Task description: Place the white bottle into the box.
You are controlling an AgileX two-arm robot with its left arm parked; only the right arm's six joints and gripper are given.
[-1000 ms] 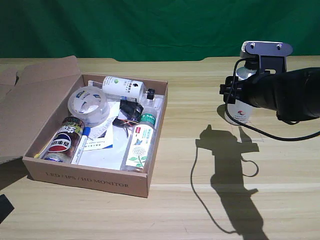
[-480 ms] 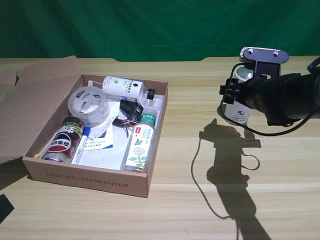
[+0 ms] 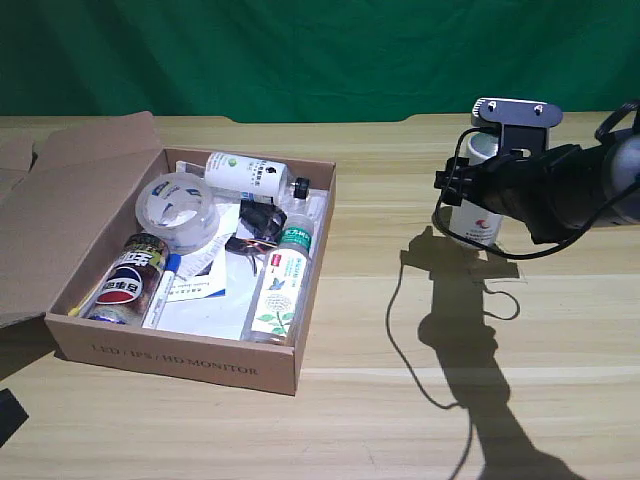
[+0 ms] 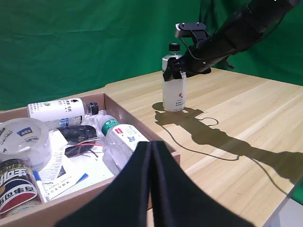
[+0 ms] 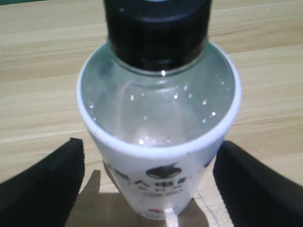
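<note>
Since a second earlier the right arm had slid a little toward the exterior view's left and sunk lower around the bottle. Going left to right in the exterior view, the box (image 3: 180,355) sat open on the table (image 3: 380,420), its left flap cut off by the frame edge. Inside lay a tape roll (image 3: 177,208), a cola can (image 3: 128,280), a smaller white bottle (image 3: 245,173) and a green-capped clear bottle (image 3: 281,282), with some dark tangled item between them too jumbled to make out. Well apart to the right stood the white bottle (image 3: 476,222), upright on the table, most of its body and its cap hidden behind the arm. The right gripper (image 5: 149,184) had its fingers (image 5: 45,189) spread wide, one on each side of the bottle's body, with gaps showing on both sides in the right wrist view; only the finger bases were cut off there.
</note>
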